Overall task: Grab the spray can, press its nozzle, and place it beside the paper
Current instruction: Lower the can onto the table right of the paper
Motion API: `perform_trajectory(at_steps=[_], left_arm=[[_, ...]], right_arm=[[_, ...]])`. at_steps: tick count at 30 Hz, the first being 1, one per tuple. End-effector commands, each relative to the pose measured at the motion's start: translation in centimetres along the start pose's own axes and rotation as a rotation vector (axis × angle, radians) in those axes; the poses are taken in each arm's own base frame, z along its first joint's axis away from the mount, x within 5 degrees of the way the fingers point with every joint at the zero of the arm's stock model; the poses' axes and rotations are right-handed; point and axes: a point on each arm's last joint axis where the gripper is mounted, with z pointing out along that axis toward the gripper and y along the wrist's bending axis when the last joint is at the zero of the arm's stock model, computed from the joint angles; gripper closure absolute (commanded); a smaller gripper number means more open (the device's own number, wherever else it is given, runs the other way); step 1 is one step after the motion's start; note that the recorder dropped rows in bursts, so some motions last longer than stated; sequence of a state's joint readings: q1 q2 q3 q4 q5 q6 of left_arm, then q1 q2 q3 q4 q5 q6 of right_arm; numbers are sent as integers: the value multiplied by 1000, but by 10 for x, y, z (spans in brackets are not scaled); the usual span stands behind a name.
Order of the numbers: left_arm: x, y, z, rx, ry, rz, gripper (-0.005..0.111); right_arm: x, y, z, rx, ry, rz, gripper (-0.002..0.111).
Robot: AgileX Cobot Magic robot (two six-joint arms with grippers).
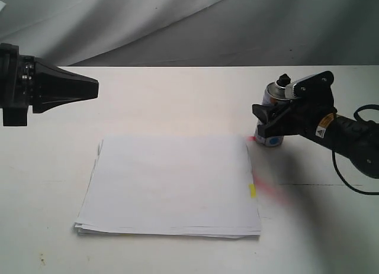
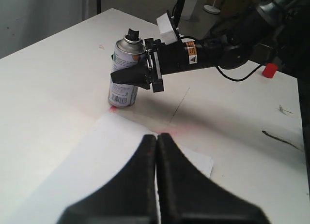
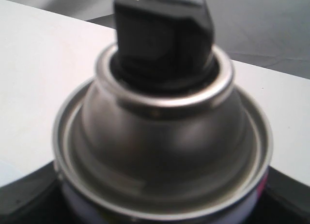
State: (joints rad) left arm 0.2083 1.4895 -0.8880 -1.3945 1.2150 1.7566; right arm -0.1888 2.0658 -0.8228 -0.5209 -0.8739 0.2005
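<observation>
Spray can (image 1: 273,93) sits at approx. 2 o'clock from the paper (image 1: 172,185) in the exterior view, just off its far corner. Long axis near upright, top tipped slightly toward 1 o'clock. Smooth silver metal cyl. w/ domed, ringed top and white printed label. Nozzle (image 3: 162,35) is blocky black plastic. Right gripper (image 1: 266,121) is clamped round the can's mid-body. Left gripper (image 2: 156,137) is empty, jaws pressed together. Paper is a flat white stack, slightly fanned. The can's base touches the table (image 1: 177,102).
</observation>
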Motion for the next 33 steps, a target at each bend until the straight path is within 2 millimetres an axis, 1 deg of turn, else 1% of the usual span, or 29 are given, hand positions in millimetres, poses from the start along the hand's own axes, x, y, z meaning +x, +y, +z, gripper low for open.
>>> perform_trajectory(at_steps=[1, 7, 18, 19, 22, 23, 25, 28, 30, 31, 33], left_arm=[[-1, -2, -1, 2, -8, 11, 107], [-1, -2, -1, 2, -8, 11, 107], [-1, -2, -1, 2, -8, 8, 107], [-1, -2, -1, 2, -8, 8, 107], [-1, -2, -1, 2, -8, 8, 107], [-1, -2, -1, 2, -8, 11, 107], [-1, -2, -1, 2, -8, 11, 107], [-1, -2, -1, 2, -8, 11, 107], [-1, -2, -1, 2, -8, 11, 107], [-1, -2, -1, 2, -8, 11, 107], [-1, -2, -1, 2, -8, 11, 107]], right_arm=[[-10, -1, 1, 10, -72, 1, 108], [-9, 4, 3, -1, -54, -3, 108], [-3, 3, 4, 15, 5, 21, 108], [-3, 3, 4, 16, 6, 21, 106], [-3, 3, 4, 16, 6, 21, 95], [-3, 3, 4, 16, 6, 21, 90], [-3, 3, 4, 16, 6, 21, 76], [-3, 3, 4, 16, 6, 21, 50], [-3, 3, 4, 16, 6, 21, 35], [-3, 3, 4, 16, 6, 21, 28], [-6, 2, 3, 17, -1, 18, 20]])
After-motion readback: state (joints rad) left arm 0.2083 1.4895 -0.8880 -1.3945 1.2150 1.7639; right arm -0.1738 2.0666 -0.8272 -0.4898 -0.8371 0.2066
